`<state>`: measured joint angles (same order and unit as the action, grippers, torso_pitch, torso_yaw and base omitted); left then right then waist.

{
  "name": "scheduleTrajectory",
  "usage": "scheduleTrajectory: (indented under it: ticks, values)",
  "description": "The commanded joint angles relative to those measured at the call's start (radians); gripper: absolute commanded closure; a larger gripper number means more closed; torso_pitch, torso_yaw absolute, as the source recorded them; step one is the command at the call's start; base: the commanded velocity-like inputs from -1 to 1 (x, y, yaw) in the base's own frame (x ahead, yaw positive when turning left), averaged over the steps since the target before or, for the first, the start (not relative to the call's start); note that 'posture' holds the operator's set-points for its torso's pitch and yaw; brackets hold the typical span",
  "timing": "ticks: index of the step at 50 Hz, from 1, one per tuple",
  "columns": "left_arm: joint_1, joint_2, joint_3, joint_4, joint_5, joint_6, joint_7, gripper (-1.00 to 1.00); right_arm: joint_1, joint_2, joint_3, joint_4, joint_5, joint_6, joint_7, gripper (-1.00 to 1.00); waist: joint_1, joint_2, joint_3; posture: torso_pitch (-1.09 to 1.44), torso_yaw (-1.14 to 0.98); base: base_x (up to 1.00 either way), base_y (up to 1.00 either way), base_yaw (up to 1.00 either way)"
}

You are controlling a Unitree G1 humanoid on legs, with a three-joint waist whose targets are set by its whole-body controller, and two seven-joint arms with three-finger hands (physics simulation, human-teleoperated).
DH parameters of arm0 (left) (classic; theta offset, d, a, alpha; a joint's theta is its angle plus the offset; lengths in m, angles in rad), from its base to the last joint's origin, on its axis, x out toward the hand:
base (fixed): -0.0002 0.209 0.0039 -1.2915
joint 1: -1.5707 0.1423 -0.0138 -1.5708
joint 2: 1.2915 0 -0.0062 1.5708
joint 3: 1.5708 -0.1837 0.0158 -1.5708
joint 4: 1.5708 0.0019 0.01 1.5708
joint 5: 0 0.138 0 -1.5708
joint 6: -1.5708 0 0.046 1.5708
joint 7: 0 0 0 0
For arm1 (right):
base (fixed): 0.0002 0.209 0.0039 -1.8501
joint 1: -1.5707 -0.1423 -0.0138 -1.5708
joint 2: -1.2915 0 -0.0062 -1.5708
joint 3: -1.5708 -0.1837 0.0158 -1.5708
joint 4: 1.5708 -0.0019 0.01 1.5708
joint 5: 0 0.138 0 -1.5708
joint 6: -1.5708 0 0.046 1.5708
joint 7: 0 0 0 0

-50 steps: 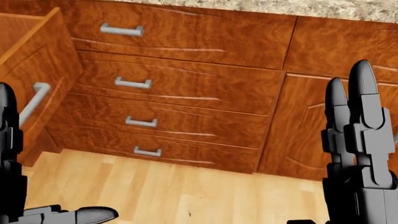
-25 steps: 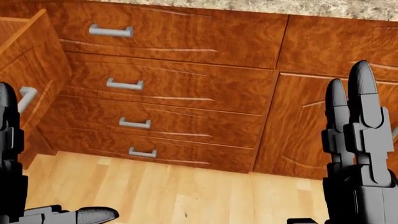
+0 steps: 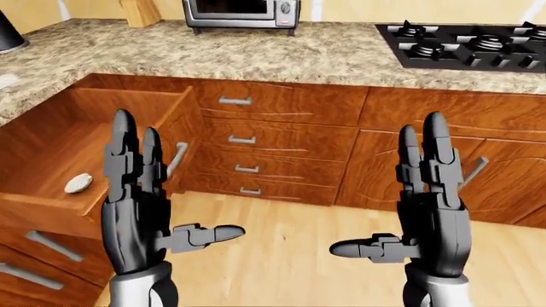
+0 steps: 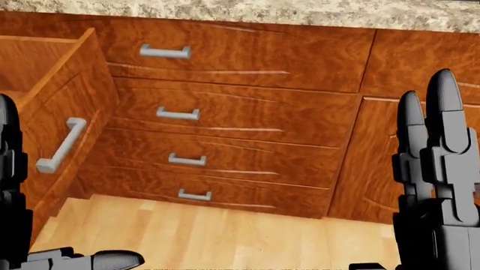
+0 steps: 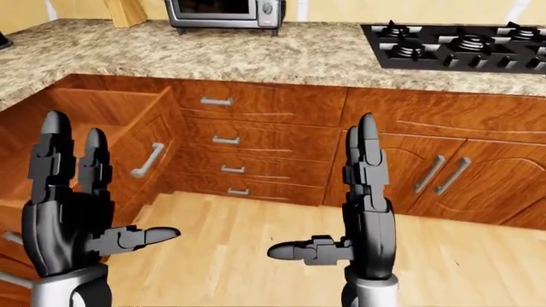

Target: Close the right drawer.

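Swinging view, open drawer (image 4: 71,101) nearer centre

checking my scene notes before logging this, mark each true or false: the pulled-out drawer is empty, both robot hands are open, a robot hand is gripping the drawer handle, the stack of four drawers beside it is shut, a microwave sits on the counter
1. The open drawer is empty. False: a small pale object lies inside it.
2. Both hands are open. True: the left robot hand and right robot hand show spread fingers.
3. A robot hand grips the drawer handle. False: neither hand touches it.
4. The four stacked drawers are shut. True.
5. A microwave sits on the counter. True.
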<state>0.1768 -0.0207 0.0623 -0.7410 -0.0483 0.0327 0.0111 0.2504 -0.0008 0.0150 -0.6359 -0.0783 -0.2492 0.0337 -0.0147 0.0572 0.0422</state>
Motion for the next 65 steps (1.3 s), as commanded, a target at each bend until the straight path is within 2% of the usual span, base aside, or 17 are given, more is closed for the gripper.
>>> scheduleTrajectory:
  ticks: [1, 12, 15, 16, 19, 24, 26, 28, 29, 41, 45, 46, 49, 55, 58, 59, 65]
  values:
    - [-0.008, 0.005, 0.007, -0.025, 0.000, -0.021, 0.002, -1.00, -0.008, 0.003, 0.007, -0.025, -0.001, -0.018, 0.002, -1.00, 0.004, 0.030, -0.022, 0.00, 0.00, 0.00, 0.32, 0.00]
    - [-0.007, 0.004, 0.007, -0.021, 0.000, -0.025, 0.002, -1.00, -0.010, 0.002, 0.010, -0.023, -0.004, -0.012, 0.000, -1.00, 0.006, -0.076, 0.004, 0.00, 0.00, 0.00, 0.33, 0.00]
    - [-0.006, 0.005, 0.007, -0.022, 0.001, -0.026, 0.002, -1.00, -0.011, 0.002, 0.010, -0.022, -0.005, -0.010, 0.000, -1.00, 0.001, -0.139, -0.010, 0.00, 0.00, 0.00, 0.34, 0.00]
    - [-0.007, 0.004, 0.007, -0.021, 0.001, -0.026, 0.002, -1.00, -0.011, 0.002, 0.009, -0.022, -0.003, -0.010, 0.000, -1.00, -0.011, -0.100, -0.002, 0.00, 0.00, 0.00, 0.34, 0.00]
    - [-0.007, 0.004, 0.006, -0.021, 0.001, -0.026, 0.002, -1.00, -0.012, 0.002, 0.009, -0.022, -0.004, -0.010, 0.000, -1.00, -0.004, -0.113, -0.014, 0.00, 0.00, 0.00, 0.35, 0.00]
    - [-0.007, 0.004, 0.006, -0.020, 0.001, -0.027, 0.002, -1.00, -0.012, 0.002, 0.009, -0.022, -0.003, -0.010, 0.001, -1.00, -0.001, -0.064, 0.001, 0.00, 0.00, 0.00, 0.35, 0.00]
    - [-0.007, 0.004, 0.005, -0.021, 0.001, -0.027, 0.002, -1.00, -0.011, 0.002, 0.009, -0.023, -0.003, -0.011, 0.001, -1.00, -0.003, -0.021, -0.001, 0.00, 0.00, 0.00, 0.34, 0.00]
    - [-0.007, 0.004, 0.005, -0.019, 0.002, -0.028, 0.002, -1.00, -0.011, 0.002, 0.008, -0.022, -0.001, -0.011, 0.002, -1.00, 0.008, 0.066, -0.028, 0.00, 0.00, 0.00, 0.34, 0.00]
    - [-0.007, 0.005, 0.004, -0.020, 0.002, -0.028, 0.002, -1.00, -0.011, 0.002, 0.008, -0.022, -0.002, -0.011, 0.002, -1.00, 0.013, 0.000, -0.005, 0.00, 0.00, 0.00, 0.34, 0.00]
    - [-0.007, 0.004, 0.003, -0.021, 0.003, -0.027, 0.004, -1.00, -0.010, 0.002, 0.009, -0.022, 0.000, -0.013, 0.004, -1.00, 0.009, -0.071, -0.002, 0.00, 0.00, 0.00, 0.29, 0.00]
    - [-0.010, 0.004, 0.005, -0.019, 0.002, -0.023, 0.007, -1.00, -0.010, 0.002, 0.009, -0.022, -0.001, -0.012, 0.004, -1.00, 0.008, -0.123, -0.008, 0.00, 0.00, 0.00, 0.23, 0.00]
    - [-0.010, 0.004, 0.005, -0.019, 0.002, -0.024, 0.007, -1.00, -0.010, 0.002, 0.009, -0.021, 0.000, -0.014, 0.004, -1.00, -0.005, -0.085, -0.007, 0.00, 0.00, 0.00, 0.23, 0.00]
    - [-0.011, 0.005, 0.005, -0.018, 0.001, -0.024, 0.006, -1.00, -0.010, 0.002, 0.010, -0.021, -0.002, -0.013, 0.003, -1.00, 0.002, -0.106, -0.014, 0.00, 0.00, 0.00, 0.22, 0.00]
    - [-0.009, 0.005, 0.004, -0.018, 0.002, -0.027, 0.004, -1.00, -0.010, 0.002, 0.011, -0.022, -0.006, -0.013, 0.002, -1.00, 0.005, -0.045, 0.001, 0.00, 0.00, 0.00, 0.27, 0.00]
    - [-0.008, 0.005, 0.003, -0.018, 0.003, -0.028, 0.004, -1.00, -0.010, 0.002, 0.011, -0.020, -0.006, -0.012, 0.002, -1.00, 0.008, 0.047, -0.027, 0.00, 0.00, 0.00, 0.35, 0.00]
    - [-0.008, 0.005, 0.004, -0.020, 0.002, -0.027, 0.004, -1.00, -0.011, 0.002, 0.010, -0.022, -0.002, -0.012, 0.002, -1.00, 0.016, -0.002, -0.014, 0.00, 0.00, 0.00, 0.37, 0.00]
    - [-0.008, 0.005, 0.004, -0.021, 0.001, -0.025, 0.003, -1.00, -0.011, 0.001, 0.010, -0.023, -0.002, -0.010, 0.003, -1.00, 0.013, -0.044, -0.003, 0.00, 0.00, 0.00, 0.36, 0.00]
